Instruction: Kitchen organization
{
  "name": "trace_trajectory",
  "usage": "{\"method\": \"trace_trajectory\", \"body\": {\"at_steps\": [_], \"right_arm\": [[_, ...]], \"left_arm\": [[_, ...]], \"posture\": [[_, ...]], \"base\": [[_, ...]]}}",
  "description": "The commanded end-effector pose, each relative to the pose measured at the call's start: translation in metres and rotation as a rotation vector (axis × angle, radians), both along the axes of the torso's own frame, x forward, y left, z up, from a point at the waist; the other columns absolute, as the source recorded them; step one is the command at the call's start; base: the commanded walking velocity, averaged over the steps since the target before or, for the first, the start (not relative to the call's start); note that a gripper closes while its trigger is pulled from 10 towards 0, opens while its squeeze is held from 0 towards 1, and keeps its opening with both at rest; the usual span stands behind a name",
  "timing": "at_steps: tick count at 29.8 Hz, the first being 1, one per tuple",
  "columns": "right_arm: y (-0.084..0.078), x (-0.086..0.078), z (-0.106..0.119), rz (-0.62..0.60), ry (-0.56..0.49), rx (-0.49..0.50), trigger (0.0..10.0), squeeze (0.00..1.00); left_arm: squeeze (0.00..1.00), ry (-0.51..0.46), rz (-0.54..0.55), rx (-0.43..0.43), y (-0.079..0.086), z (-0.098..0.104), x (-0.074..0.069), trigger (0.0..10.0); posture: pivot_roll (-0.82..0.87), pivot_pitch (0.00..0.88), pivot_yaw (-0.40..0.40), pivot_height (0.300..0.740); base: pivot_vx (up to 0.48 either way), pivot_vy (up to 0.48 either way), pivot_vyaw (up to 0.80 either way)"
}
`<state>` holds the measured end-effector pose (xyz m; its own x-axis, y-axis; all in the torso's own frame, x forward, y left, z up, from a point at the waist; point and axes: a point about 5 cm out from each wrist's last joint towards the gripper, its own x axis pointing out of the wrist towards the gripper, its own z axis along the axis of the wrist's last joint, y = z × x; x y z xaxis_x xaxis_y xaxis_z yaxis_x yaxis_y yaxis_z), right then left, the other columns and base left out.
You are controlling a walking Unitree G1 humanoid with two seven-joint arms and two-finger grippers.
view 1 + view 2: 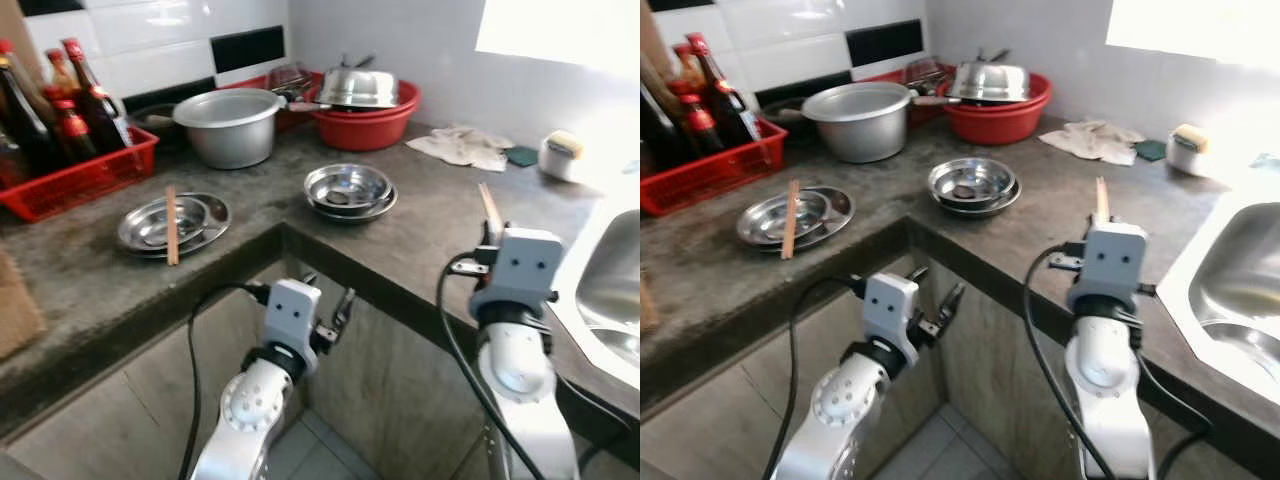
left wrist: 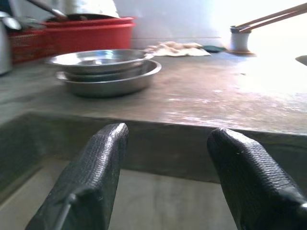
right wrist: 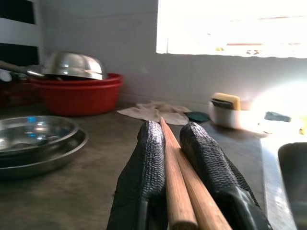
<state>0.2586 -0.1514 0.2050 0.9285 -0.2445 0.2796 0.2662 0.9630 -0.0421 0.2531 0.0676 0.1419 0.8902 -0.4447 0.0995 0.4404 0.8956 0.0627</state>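
The left gripper [image 1: 335,318] is low at about 7 o'clock, and its two black fingers [image 2: 91,182] are spread wide apart with nothing between them. The right gripper [image 3: 175,158] is up at about 4 o'clock, and its fingers squeeze a pair of chopsticks [image 3: 180,184] that point to 12 o'clock.

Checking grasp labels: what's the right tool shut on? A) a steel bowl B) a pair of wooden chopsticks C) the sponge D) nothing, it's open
B: in the right wrist view the right tool has both black fingers pressed against a pair of wooden chopsticks, whose tips stick up past it over the counter.
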Motion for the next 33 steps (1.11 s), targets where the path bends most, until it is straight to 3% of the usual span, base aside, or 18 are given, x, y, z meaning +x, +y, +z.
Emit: {"method": "trace_trajectory", "body": {"at_steps": [1, 6, 15, 19, 25, 33], "right_arm": [[-0.0053, -0.0039, 0.0035, -0.025, -0.012, -0.010, 0.0, 0.00], [-0.0049, -0.0043, 0.0040, -0.028, -0.013, -0.015, 0.0, 0.00], [-0.0045, -0.0054, 0.0057, -0.036, -0.020, -0.031, 0.0, 0.00], [-0.0044, -0.0062, 0.0058, -0.043, -0.021, -0.035, 0.0, 0.00], [-0.0042, -0.0067, 0.0070, -0.051, -0.028, -0.049, 0.0, 0.00], [-0.0040, -0.0067, 0.0086, -0.058, -0.041, -0.065, 0.0, 0.00]], "left_arm": [[0.00, -0.002, -0.019, 0.000, -0.0040, 0.0021, 0.0000, 10.0], [0.00, -0.001, -0.022, 0.003, -0.0044, 0.0014, 0.0001, 10.0], [0.00, -0.001, -0.028, 0.000, -0.0051, 0.0010, -0.0004, 10.0], [0.00, -0.001, -0.053, 0.010, -0.0089, 0.0007, -0.0016, 10.0], [0.00, -0.014, -0.043, 0.027, -0.0079, 0.0009, -0.0015, 10.0], [0.00, -0.022, -0.061, 0.054, -0.0092, -0.0016, -0.0036, 10.0]], "posture": [[0.10, 0.000, 0.011, 0.740], [0.10, 0.000, 0.013, 0.740], [0.10, 0.000, 0.015, 0.740], [0.10, 0.000, 0.015, 0.740], [0.10, 0.000, 0.016, 0.740], [0.10, 0.000, 0.020, 0.740]], "base": [[0.000, 0.480, -0.80], [0.000, 0.480, -0.80], [0.000, 0.000, -0.80], [0.000, 0.477, -0.80], [0.000, 0.000, -0.76], [0.000, -0.326, 0.00]]}}
